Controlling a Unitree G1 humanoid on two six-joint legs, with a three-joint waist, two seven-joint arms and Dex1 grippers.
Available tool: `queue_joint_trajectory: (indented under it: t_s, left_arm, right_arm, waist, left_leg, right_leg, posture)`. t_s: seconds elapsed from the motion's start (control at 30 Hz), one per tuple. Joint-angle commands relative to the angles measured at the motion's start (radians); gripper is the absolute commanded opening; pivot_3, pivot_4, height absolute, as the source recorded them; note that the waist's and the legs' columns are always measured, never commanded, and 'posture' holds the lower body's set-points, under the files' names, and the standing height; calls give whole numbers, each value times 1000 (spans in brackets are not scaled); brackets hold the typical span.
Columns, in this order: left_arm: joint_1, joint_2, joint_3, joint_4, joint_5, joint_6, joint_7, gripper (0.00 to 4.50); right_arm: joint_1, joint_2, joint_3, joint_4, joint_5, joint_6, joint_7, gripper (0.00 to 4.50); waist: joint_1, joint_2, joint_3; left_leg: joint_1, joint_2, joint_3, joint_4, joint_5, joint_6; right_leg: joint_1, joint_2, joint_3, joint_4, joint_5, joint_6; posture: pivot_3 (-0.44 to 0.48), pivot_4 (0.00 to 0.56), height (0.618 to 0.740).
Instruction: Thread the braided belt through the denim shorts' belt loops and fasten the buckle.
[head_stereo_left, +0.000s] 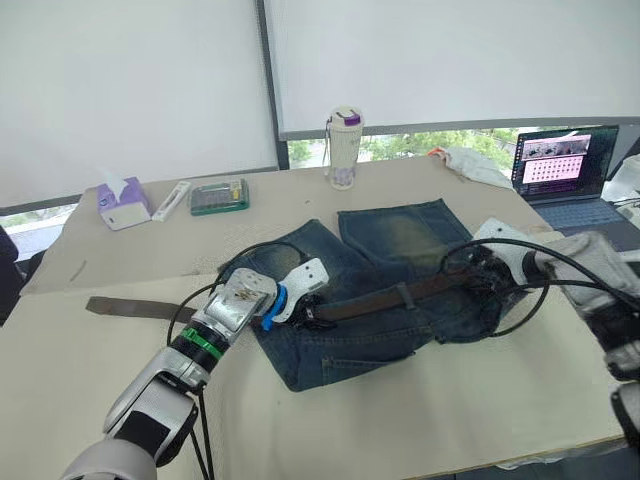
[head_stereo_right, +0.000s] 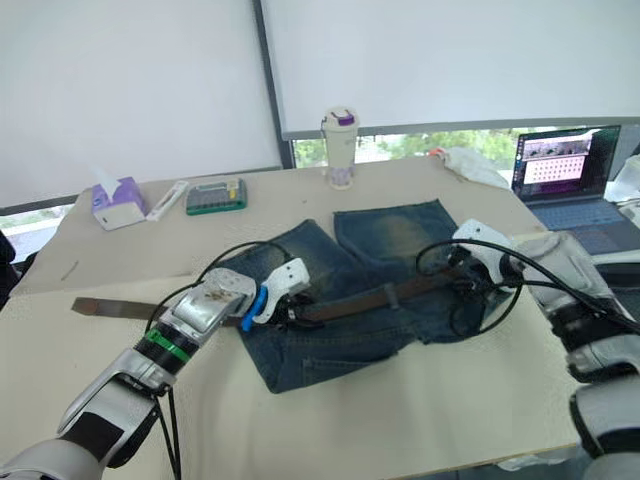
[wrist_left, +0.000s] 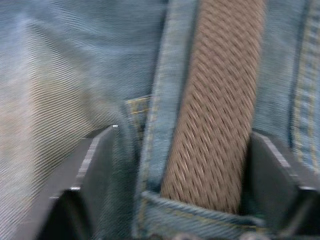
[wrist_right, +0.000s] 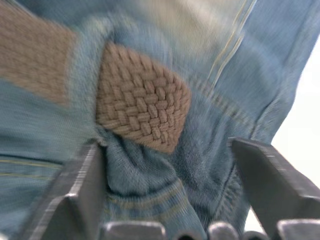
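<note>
Lay mid-frame on the tabletop (head_stereo_left: 420, 410): shorts (head_stereo_left: 400, 250), waistband toward the near edge, belt (head_stereo_left: 370, 302) running along it under a loop (head_stereo_left: 404, 295), its tail (head_stereo_left: 125, 307) trailing far left onto bare cloth. Left gripper (head_stereo_left: 312, 318) spread astride belt and waistband; right gripper (head_stereo_left: 478, 285) spread over the belt's woven end (wrist_right: 142, 107) at the shorts' right side. Wide open room along the lower frame. Stood well back at upper frame: tissue box (head_stereo_left: 123, 203), bottle (head_stereo_left: 344, 148), laptop (head_stereo_left: 565, 160).
</note>
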Motion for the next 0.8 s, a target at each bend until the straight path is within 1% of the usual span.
queue_joint_trajectory:
  t_s: [0.03,0.07,0.1,0.17,0.23,0.27,0.33,0.37,0.4,0.47,0.5,0.57,0.63,0.67,0.7,0.73,0.77,0.8]
  left_arm:
    - [26,2,-25,75,83,-46,7,2104]
    - [20,4,-16,94,96,-66,13,1818]
    - [1,10,-7,146,122,-116,36,1395]
    - [-54,19,10,275,166,-218,76,844]
    - [-124,20,25,420,202,-316,129,247]
    - [-180,27,30,519,229,-383,189,160]
    - [-278,36,46,677,267,-495,298,157]
    - [-309,34,55,730,278,-529,329,156]
    - [-339,39,57,769,297,-564,365,156]
    - [-384,48,80,810,313,-660,406,153]
    - [-396,57,104,812,305,-704,403,153]
    - [-367,79,142,780,277,-788,318,153]
    - [-287,95,201,699,188,-791,120,153]
    - [-222,111,251,615,105,-739,9,153]
    - [-179,122,288,555,50,-698,-63,153]
    - [-136,143,339,492,-27,-565,-134,153]
    - [-85,172,374,408,-96,-444,-211,648]
    - [-45,199,420,320,-168,-305,-235,1199]
  right_arm:
    - [-55,47,-59,29,-8,-33,27,2353]
    - [-62,65,-78,25,0,-25,25,2081]
    - [-68,87,-96,28,-1,-29,8,1624]
    - [-80,126,-120,46,-15,-64,-30,1023]
    - [-104,172,-144,92,-25,-93,-77,270]
    - [-129,207,-161,133,-31,-123,-119,29]
    - [-184,271,-195,228,-42,-192,-210,0]
    - [-205,291,-207,267,-47,-217,-239,0]
    - [-226,309,-221,304,-51,-247,-275,0]
    - [-247,333,-259,335,-38,-332,-321,0]
    - [-225,342,-289,292,-4,-369,-294,0]
    - [-129,362,-407,155,142,-392,-202,0]
    - [-4,333,-433,-6,175,-367,-151,0]
    - [82,318,-441,-123,200,-336,-127,0]
    - [141,310,-448,-205,218,-311,-114,0]
    - [217,303,-460,-311,253,-277,-100,0]
    - [282,299,-467,-402,277,-248,-97,0]
    - [353,296,-473,-489,298,-222,-98,0]
  waist:
    - [0,1,-1]
    - [0,2,-1]
    - [0,2,-2]
    - [0,3,-2]
    - [-5,2,-2]
    - [-9,1,-1]
    - [-19,0,-1]
    - [-21,0,-1]
    - [-23,0,-1]
    - [-24,0,-1]
    - [-22,0,-1]
    - [-15,0,-1]
    - [-12,1,-3]
    - [-10,3,-4]
    - [-7,5,-5]
    - [-6,8,-6]
    - [-9,8,-6]
    - [-12,8,-6]
  left_leg:
    - [-1,0,0,0,0,0]
    - [-1,0,-1,0,0,0]
    - [-2,0,-3,1,0,0]
    - [-1,0,-5,1,-1,1]
    - [2,-1,-5,1,-1,1]
    - [4,-1,-5,2,0,1]
    - [4,-1,-5,2,0,-1]
    - [3,-1,-4,2,1,-2]
    - [2,-1,-4,1,1,-2]
    - [-3,0,-5,0,2,-3]
    - [-9,-1,-5,2,2,-3]
    - [-14,-1,-6,5,2,-3]
    - [-17,-1,-9,8,2,-3]
    - [-18,-1,-10,7,2,-3]
    - [-18,-1,-11,8,2,-2]
    - [-19,-2,-12,7,2,-1]
    - [-20,-2,-13,8,1,0]
    - [-20,-2,-13,9,1,0]
  right_leg:
    - [0,-1,0,0,0,0]
    - [0,-1,1,0,1,1]
    - [2,-1,1,0,1,1]
    - [3,-1,2,0,2,2]
    - [3,0,2,0,3,1]
    - [3,0,2,0,4,1]
    - [1,2,2,1,6,-1]
    - [0,2,3,1,6,-1]
    - [-2,2,3,1,6,-1]
    - [-10,1,3,9,7,-1]
    - [-17,-1,4,14,7,0]
    - [-22,-2,2,14,7,1]
    - [-23,-2,1,13,7,1]
    - [-23,-2,0,13,8,1]
    - [-22,-3,-1,13,8,2]
    - [-21,-3,-1,12,8,2]
    - [-21,-3,-1,12,8,2]
    - [-20,-1,-1,13,8,3]
  posture:
    - [0,150,740]
    - [0,150,740]
    - [0,150,740]
    - [0,150,740]
    - [0,150,740]
    - [0,150,740]
    - [0,150,740]
    - [0,150,740]
    - [0,150,740]
    - [0,150,740]
    - [0,150,740]
    - [0,150,740]
    - [0,150,740]
    - [0,150,740]
    - [0,150,740]
    - [0,150,740]
    - [0,150,740]
    - [0,150,740]
